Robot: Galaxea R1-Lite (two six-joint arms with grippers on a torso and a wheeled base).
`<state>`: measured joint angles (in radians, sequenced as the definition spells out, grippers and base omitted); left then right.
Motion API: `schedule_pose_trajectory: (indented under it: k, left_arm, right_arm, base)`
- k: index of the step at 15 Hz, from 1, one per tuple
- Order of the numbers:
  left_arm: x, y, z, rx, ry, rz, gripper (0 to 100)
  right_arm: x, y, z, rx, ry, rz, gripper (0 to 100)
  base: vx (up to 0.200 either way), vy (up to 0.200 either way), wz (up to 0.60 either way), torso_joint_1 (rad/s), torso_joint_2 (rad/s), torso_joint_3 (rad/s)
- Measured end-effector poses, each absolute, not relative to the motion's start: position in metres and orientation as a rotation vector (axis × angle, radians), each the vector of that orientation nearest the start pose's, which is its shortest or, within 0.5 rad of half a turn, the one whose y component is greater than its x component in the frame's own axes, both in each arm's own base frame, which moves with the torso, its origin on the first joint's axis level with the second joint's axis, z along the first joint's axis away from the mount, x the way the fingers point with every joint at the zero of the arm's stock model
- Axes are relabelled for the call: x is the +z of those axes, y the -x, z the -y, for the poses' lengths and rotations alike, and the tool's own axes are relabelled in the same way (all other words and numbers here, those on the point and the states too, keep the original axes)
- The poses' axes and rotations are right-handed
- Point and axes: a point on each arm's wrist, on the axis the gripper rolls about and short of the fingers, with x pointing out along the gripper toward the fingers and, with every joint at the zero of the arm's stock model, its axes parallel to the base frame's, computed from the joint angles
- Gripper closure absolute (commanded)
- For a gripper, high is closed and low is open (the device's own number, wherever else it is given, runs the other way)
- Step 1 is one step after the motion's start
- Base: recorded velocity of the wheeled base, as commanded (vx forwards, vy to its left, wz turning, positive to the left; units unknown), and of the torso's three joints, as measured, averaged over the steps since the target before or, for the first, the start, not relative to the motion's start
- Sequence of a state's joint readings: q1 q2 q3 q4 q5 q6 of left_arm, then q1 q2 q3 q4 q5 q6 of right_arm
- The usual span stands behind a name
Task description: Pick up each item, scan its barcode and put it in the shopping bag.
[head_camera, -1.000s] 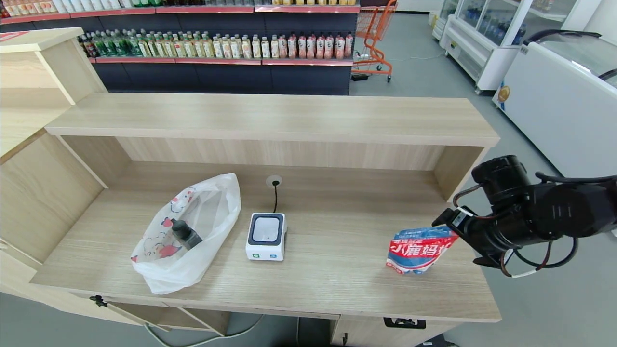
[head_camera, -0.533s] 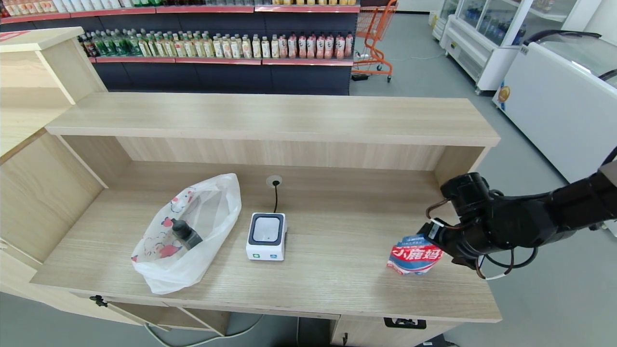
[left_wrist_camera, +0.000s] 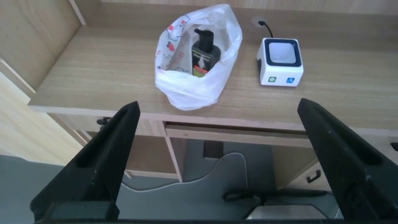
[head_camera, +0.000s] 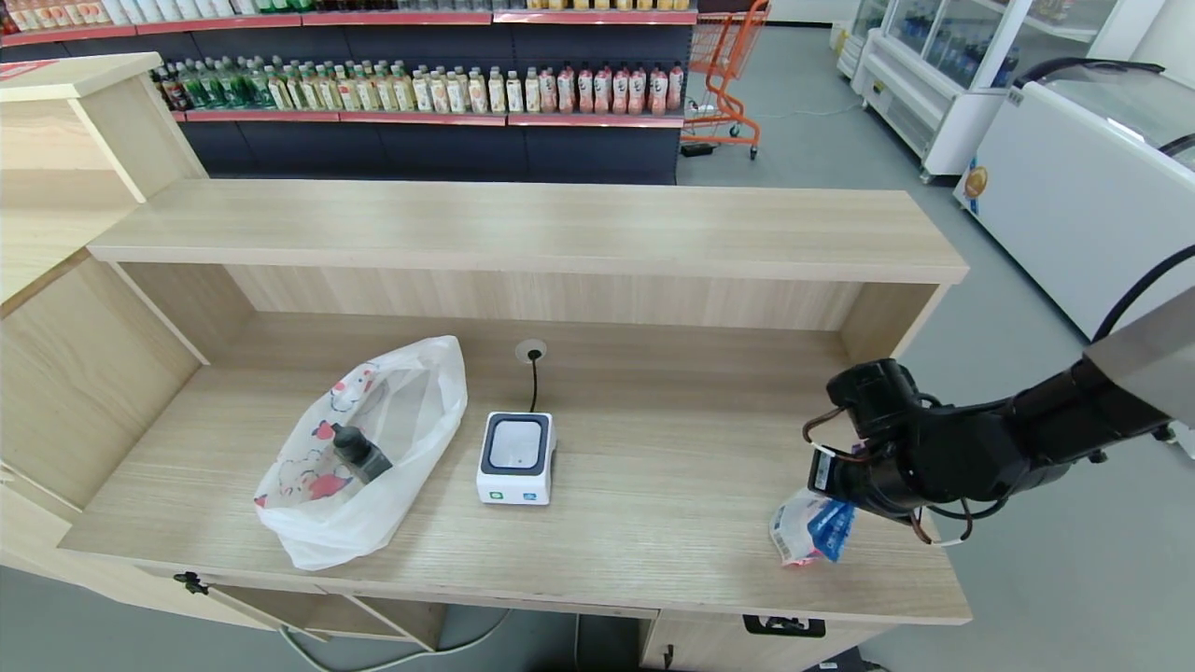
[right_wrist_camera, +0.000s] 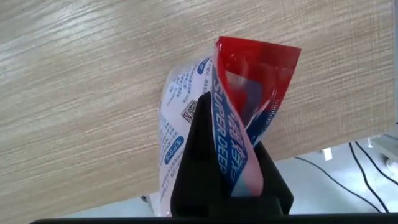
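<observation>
A red, white and blue snack pouch (head_camera: 808, 530) leans tipped over near the counter's front right edge, its pale back showing. My right gripper (head_camera: 825, 509) comes at it from the right and is shut on it. In the right wrist view the pouch (right_wrist_camera: 233, 93) is pinched between the two dark fingers (right_wrist_camera: 200, 155). The white shopping bag (head_camera: 392, 411) lies open on the left of the counter with a black pump bottle (head_camera: 359, 453) inside. My left gripper (left_wrist_camera: 217, 168) hangs open in front of the counter, above its edge, facing the bag (left_wrist_camera: 180, 87) and the bottle (left_wrist_camera: 202, 53).
A white barcode scanner (head_camera: 515, 457) sits mid-counter, also seen as the scanner (left_wrist_camera: 282, 60), with its cable running to a hole at the back. A raised shelf (head_camera: 523, 233) walls the counter's far side and wooden panels close its left. Bare wood lies between scanner and pouch.
My right arm swung left and down onto the pouch and closed on it. The pouch, upright with its red front showing before, has tipped forward and sunk toward the front edge.
</observation>
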<state>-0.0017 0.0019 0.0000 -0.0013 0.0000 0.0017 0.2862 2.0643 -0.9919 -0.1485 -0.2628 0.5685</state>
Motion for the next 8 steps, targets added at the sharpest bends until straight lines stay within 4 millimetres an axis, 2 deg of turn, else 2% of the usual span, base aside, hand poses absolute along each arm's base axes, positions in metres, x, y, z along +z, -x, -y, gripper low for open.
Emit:
schedule_pose_trajectory:
  k: [2, 4, 6, 8]
  left_arm:
    - [0.076, 0.023, 0.0, -0.002, -0.001, -0.001, 0]
    - [0.076, 0.023, 0.0, -0.002, -0.002, -0.001, 0]
    - [0.076, 0.023, 0.0, -0.002, -0.002, -0.001, 0]
    - [0.076, 0.023, 0.0, -0.002, -0.002, -0.001, 0]
  right_arm:
    - [0.077, -0.341, -0.096, -0.172, -0.271, -0.812, 100]
    - [0.102, -0.339, -0.098, -0.017, -0.304, -0.747, 100]
    - [0.131, -0.331, -0.094, 0.29, -0.358, -0.683, 100]
    - [0.153, -0.318, -0.079, 0.631, -0.353, -0.598, 100]
  base:
    - [0.0, 0.0, 0.0, 0.0, 0.0, 0.0]
    - [0.0, 0.0, 0.0, 0.0, 0.0, 0.0]
    - [0.0, 0.0, 0.0, 0.0, 0.0, 0.0]
    - [0.0, 0.0, 0.0, 0.0, 0.0, 0.0]
